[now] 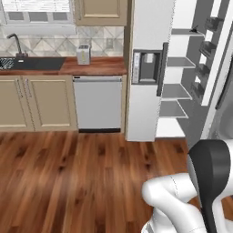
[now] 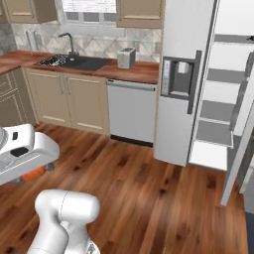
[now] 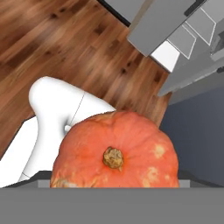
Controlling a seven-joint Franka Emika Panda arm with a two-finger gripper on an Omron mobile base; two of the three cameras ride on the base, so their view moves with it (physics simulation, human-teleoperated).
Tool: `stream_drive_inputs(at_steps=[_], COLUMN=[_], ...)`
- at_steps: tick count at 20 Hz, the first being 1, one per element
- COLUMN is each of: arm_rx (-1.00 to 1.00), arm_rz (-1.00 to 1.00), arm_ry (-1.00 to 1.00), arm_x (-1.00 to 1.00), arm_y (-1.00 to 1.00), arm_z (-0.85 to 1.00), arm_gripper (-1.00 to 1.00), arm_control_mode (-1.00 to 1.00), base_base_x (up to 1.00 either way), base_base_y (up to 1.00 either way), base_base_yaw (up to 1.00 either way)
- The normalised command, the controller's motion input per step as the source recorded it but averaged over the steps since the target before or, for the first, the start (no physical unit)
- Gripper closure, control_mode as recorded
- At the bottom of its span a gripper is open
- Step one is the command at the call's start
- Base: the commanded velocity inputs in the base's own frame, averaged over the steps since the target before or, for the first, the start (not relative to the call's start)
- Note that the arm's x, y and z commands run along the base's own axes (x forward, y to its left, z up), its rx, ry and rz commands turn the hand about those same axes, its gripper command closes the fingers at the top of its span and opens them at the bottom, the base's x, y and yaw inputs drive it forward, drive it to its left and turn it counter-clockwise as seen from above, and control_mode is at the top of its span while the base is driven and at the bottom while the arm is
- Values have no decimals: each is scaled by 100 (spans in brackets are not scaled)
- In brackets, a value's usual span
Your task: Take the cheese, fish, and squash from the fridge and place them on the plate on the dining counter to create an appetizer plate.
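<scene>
Squash (image 3: 114,155) carried away from open fridge (image 1: 150,68).
Pincer holds squash between widely spread jaws; advise keeping it level and moving slowly toward the plate.

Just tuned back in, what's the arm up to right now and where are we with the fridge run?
The hand view has the squash sitting right at the claw, stem facing the camera, large and close, which suggests the arm is carrying it; the fingers show on either side of it. The robot stands on the wood floor in front of the fridge, whose right door is open with bare white shelves showing. The plate and dining counter are out of sight, so delivery is likely still ahead.
</scene>
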Motion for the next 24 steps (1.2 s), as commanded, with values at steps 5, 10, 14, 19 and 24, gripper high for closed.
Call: stream_drive_inputs(at_steps=[5, 10, 14, 19, 24], arm_rx=[0, 0, 0, 0, 0], arm_rz=[0, 0, 0, 0, 0], arm_ry=[0, 0, 0, 0, 0], arm_x=[0, 0, 0, 0, 0], arm_y=[0, 0, 0, 0, 0], arm_z=[0, 0, 0, 0, 0], arm_gripper=[100, 100, 100, 100, 100], arm_control_mode=[100, 100, 100, 100, 100], base_base_x=[-100, -100, -100, -100, -100], base_base_y=[36, 26, 21, 8, 4], base_base_yaw=[0, 0, 0, 0, 0])
